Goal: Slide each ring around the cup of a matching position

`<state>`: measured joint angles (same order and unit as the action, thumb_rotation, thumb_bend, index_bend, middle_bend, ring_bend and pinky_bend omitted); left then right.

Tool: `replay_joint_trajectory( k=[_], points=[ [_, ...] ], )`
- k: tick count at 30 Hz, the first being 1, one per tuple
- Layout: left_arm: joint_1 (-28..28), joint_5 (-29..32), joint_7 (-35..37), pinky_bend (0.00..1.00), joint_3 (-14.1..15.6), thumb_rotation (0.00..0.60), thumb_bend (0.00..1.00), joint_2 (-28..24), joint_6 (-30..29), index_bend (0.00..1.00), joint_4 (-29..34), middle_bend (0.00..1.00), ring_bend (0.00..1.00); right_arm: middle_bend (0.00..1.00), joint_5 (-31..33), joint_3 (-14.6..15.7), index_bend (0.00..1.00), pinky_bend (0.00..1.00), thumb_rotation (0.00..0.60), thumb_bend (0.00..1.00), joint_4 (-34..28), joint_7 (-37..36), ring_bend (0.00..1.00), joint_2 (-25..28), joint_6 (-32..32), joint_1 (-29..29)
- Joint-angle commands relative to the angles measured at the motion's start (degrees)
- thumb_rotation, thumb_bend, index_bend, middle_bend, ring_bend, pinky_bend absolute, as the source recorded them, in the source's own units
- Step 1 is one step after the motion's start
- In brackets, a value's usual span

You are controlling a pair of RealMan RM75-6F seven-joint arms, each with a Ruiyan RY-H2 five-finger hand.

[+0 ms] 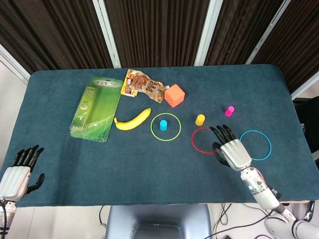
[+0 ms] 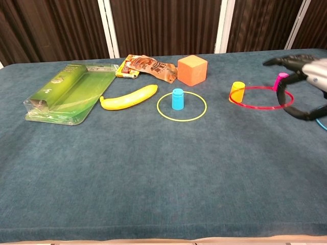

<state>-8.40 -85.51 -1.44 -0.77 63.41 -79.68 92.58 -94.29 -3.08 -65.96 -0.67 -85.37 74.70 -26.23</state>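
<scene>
Now, right hand [image 1: 231,151] holding thin red plastic ring [image 1: 197,141] above blue cloth table [image 1: 149,169], beside small yellow cup [image 1: 200,119], left hand [image 1: 17,173] empty, fingers spread.

1. counter [image 1: 149,164]: dark teal cloth
2. rings: red [image 1: 204,141], yellow-green [image 1: 165,127], cyan [image 1: 255,145]
3. cups: blue [image 1: 163,124], yellow [image 1: 200,119], magenta [image 1: 229,110]
4. cube [image 1: 174,95]: orange
5. banana [image 1: 132,120]: yellow
6. blister pack [image 1: 96,107]: green
7. pouch [image 1: 143,85]: brown/orange print
8. hands: silver backs, black fingers [image 1: 222,133]
</scene>
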Motion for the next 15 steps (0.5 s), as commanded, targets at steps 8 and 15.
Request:
replay_joint_trajectory(
  k=[8, 15],
  points=[
    [0.1, 0.7, 0.0, 0.02, -0.3, 0.6, 0.44, 0.0, 0.0, 0.0, 0.0, 0.0, 0.0, 0.16, 4.4, -5.7, 0.92, 0.0, 0.6, 0.54, 1.3, 5.8, 0.0, -1.5, -7.3, -7.3],
    [-0.6, 2.0, -0.1, 0.02, -0.7, 0.6, 0.44, 0.1, 1.6, 0.0, -0.3, 0.0, 0.0, 0.16, 7.8, -7.6, 0.92, 0.0, 0.6, 0.54, 5.8, 7.1, 0.0, -3.9, -10.6, -10.0]
  ],
)
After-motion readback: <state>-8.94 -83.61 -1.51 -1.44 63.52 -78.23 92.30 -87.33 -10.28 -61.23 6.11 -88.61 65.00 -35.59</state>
